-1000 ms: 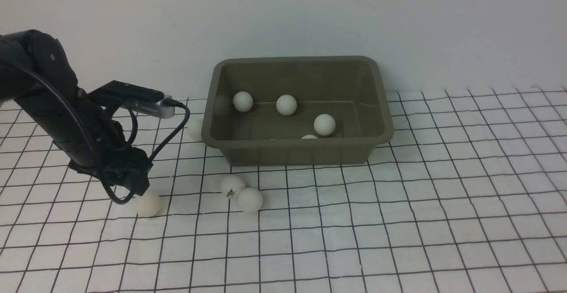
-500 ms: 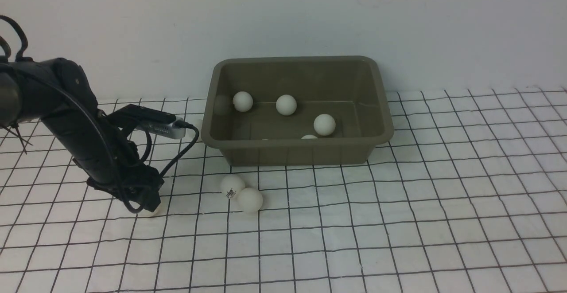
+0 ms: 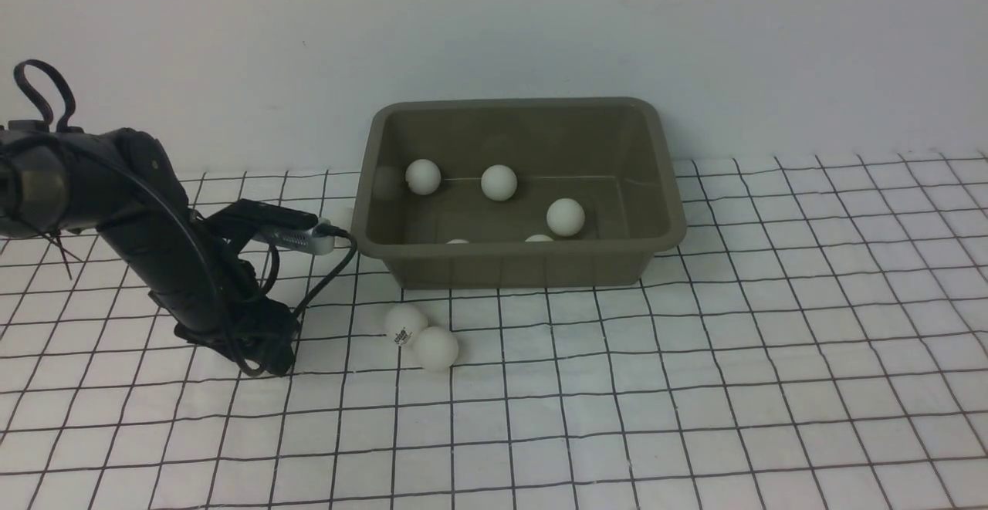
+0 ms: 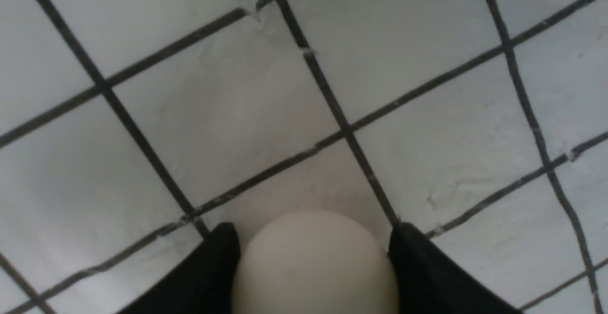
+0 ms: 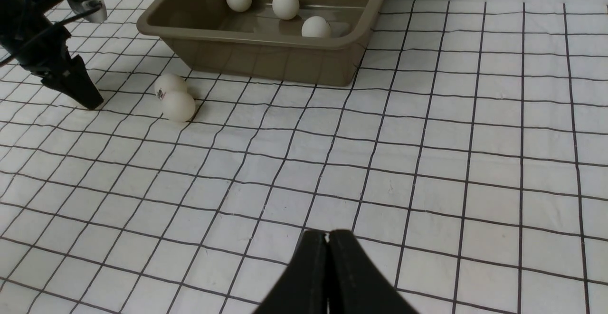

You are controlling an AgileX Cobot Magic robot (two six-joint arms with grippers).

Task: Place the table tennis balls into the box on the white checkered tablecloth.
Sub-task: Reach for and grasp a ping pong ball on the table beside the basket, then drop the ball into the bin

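left gripper (image 3: 272, 359) has come down lower onto the white checkered tablecloth (image 3: 695, 386), its fingers (image 4: 213, 266) now touching both sides of one ball (image 4: 313, 266), which is hidden from the front. a touching pair of balls (image 3: 436, 348) lies near, in front of the box (image 3: 525, 267). the box holds five balls (image 3: 499, 182), two barely showing. right gripper (image 5: 327, 242) is pinched together, well apart.

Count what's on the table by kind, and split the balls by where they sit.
Box: 1
Checkered tablecloth: 1
Table tennis balls: 8 sure (5 boxed, 2 loose, 1 between the left hand's fingers). A possible ninth beside the box is mostly hidden.
Total: 10, or 11 with the hidden ball.
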